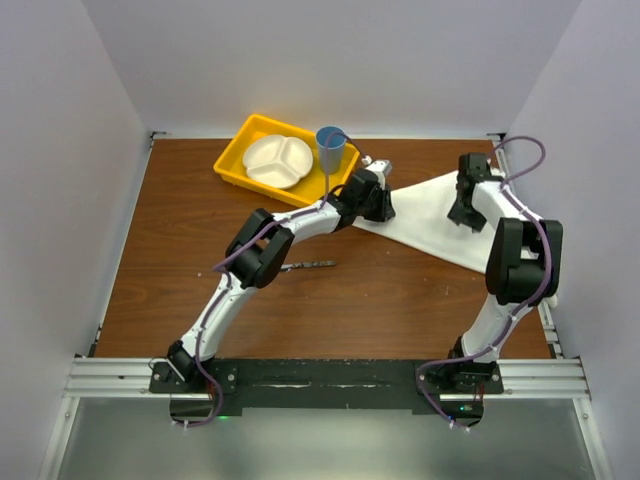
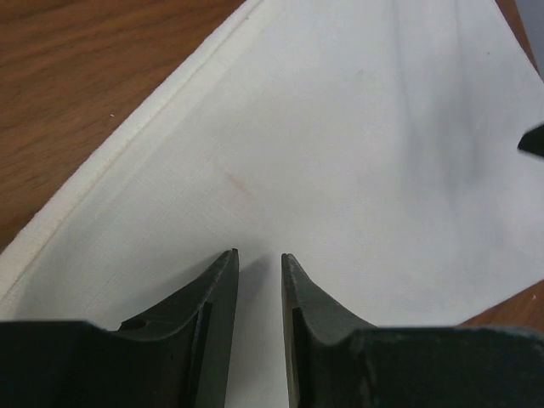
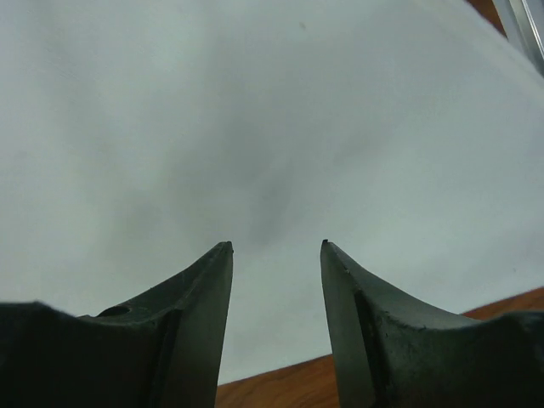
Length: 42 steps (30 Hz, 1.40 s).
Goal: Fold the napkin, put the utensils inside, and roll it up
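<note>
The white napkin (image 1: 430, 225) lies flat at the back right of the table as a folded, roughly triangular shape. My left gripper (image 1: 383, 207) is low over its left corner. In the left wrist view the left gripper (image 2: 259, 252) has its jaws a narrow gap apart, with bare napkin (image 2: 340, 127) showing between them. My right gripper (image 1: 462, 214) is over the napkin's right part. In the right wrist view the right gripper (image 3: 276, 245) is open and empty just above the cloth (image 3: 255, 127). The knife (image 1: 308, 265) lies on the wood, left of the napkin, under the left arm.
A yellow tray (image 1: 232, 165) at the back holds a white divided plate (image 1: 277, 160). A blue cup (image 1: 331, 150) stands at its right end, close to the left wrist. The table's right rail (image 3: 529, 25) runs next to the napkin.
</note>
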### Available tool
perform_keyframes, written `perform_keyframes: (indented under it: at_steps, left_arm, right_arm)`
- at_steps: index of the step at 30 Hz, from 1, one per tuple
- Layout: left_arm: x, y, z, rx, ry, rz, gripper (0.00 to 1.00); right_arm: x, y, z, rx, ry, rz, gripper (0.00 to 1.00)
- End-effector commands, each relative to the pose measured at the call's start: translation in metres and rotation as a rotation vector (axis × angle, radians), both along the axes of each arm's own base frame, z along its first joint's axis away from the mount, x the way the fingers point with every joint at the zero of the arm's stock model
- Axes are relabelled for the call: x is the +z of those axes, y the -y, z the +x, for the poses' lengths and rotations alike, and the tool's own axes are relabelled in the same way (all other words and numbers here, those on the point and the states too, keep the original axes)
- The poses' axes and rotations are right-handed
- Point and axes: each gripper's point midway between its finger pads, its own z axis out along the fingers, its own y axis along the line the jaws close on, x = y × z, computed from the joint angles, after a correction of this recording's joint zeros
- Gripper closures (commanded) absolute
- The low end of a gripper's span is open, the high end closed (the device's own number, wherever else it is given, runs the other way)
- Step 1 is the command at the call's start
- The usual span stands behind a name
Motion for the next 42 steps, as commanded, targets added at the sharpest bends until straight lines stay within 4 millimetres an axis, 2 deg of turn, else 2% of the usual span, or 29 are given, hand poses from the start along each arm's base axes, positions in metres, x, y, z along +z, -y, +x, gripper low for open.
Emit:
perform_keyframes:
  at_steps: [1, 6, 9, 14, 17, 18, 20, 21, 22, 23, 25, 27, 29, 31, 33, 34, 35, 36, 37, 38, 39, 42]
  left_arm:
    - [0.024, -0.008, 0.022, 0.049, 0.103, -0.006, 0.69]
    - [0.007, -0.016, 0.024, 0.069, 0.072, 0.024, 0.69]
    - [-0.010, -0.021, 0.025, 0.081, 0.023, 0.023, 0.68]
    - [-0.025, -0.022, 0.026, 0.083, -0.077, -0.056, 0.68]
    - [-0.031, -0.018, 0.029, 0.079, -0.104, -0.087, 0.68]
    - [-0.034, -0.016, 0.031, 0.077, -0.108, -0.094, 0.68]
    - [-0.034, -0.011, 0.033, 0.069, -0.110, -0.115, 0.67]
    - [-0.036, -0.009, 0.037, 0.068, -0.109, -0.126, 0.67]
    - [-0.035, -0.007, 0.040, 0.065, -0.103, -0.143, 0.67]
    - [-0.034, -0.006, 0.042, 0.068, -0.106, -0.160, 0.67]
    - [-0.032, -0.003, 0.051, 0.072, -0.083, -0.194, 0.67]
    - [-0.032, 0.002, 0.056, 0.063, -0.060, -0.215, 0.66]
    - [-0.024, 0.007, 0.063, 0.045, -0.017, -0.234, 0.66]
    - [-0.021, 0.009, 0.064, 0.031, -0.004, -0.231, 0.66]
    - [0.007, 0.009, 0.069, 0.021, 0.059, -0.224, 0.65]
    - [0.015, 0.007, 0.070, 0.024, 0.070, -0.208, 0.65]
    - [0.040, 0.006, 0.072, 0.019, 0.117, -0.208, 0.65]
    - [0.052, 0.004, 0.074, 0.031, 0.137, -0.205, 0.64]
    - [0.061, 0.003, 0.075, 0.034, 0.150, -0.205, 0.64]
    - [0.080, 0.003, 0.073, 0.029, 0.174, -0.213, 0.64]
    - [0.087, 0.001, 0.073, 0.034, 0.183, -0.216, 0.64]
    - [0.106, 0.006, 0.061, 0.021, 0.210, -0.240, 0.64]
  right_arm:
    - [-0.012, 0.010, -0.035, -0.072, -0.012, -0.057, 0.51]
    - [-0.026, 0.004, -0.055, -0.073, -0.051, -0.026, 0.51]
    - [-0.050, -0.007, -0.085, -0.066, -0.123, 0.030, 0.51]
    - [-0.063, -0.028, -0.116, -0.068, -0.131, 0.143, 0.50]
    - [-0.071, -0.053, -0.136, -0.067, -0.131, 0.261, 0.50]
    - [-0.080, -0.067, -0.150, -0.059, -0.156, 0.327, 0.50]
    - [-0.081, -0.082, -0.155, -0.075, -0.127, 0.395, 0.50]
    - [-0.088, -0.088, -0.167, -0.083, -0.139, 0.423, 0.50]
    - [-0.089, -0.096, -0.169, -0.085, -0.133, 0.466, 0.50]
    - [-0.087, -0.099, -0.164, -0.087, -0.092, 0.485, 0.50]
    - [-0.085, -0.099, -0.163, -0.095, -0.084, 0.487, 0.50]
    - [-0.075, -0.094, -0.149, -0.069, -0.048, 0.466, 0.50]
    - [-0.068, -0.081, -0.148, -0.056, -0.076, 0.393, 0.50]
    - [-0.048, -0.070, -0.132, -0.036, -0.030, 0.338, 0.50]
    - [-0.027, -0.055, -0.125, -0.020, 0.005, 0.250, 0.49]
    - [-0.022, -0.049, -0.126, -0.027, 0.006, 0.219, 0.49]
    - [-0.019, -0.042, -0.127, -0.026, 0.007, 0.181, 0.49]
    - [-0.016, -0.037, -0.126, -0.037, 0.015, 0.170, 0.49]
    - [-0.018, -0.033, -0.127, -0.049, 0.014, 0.172, 0.49]
    - [-0.022, -0.028, -0.130, -0.070, 0.005, 0.188, 0.49]
    - [-0.037, -0.023, -0.138, -0.111, -0.021, 0.273, 0.49]
    - [-0.054, -0.012, -0.146, -0.160, -0.042, 0.328, 0.50]
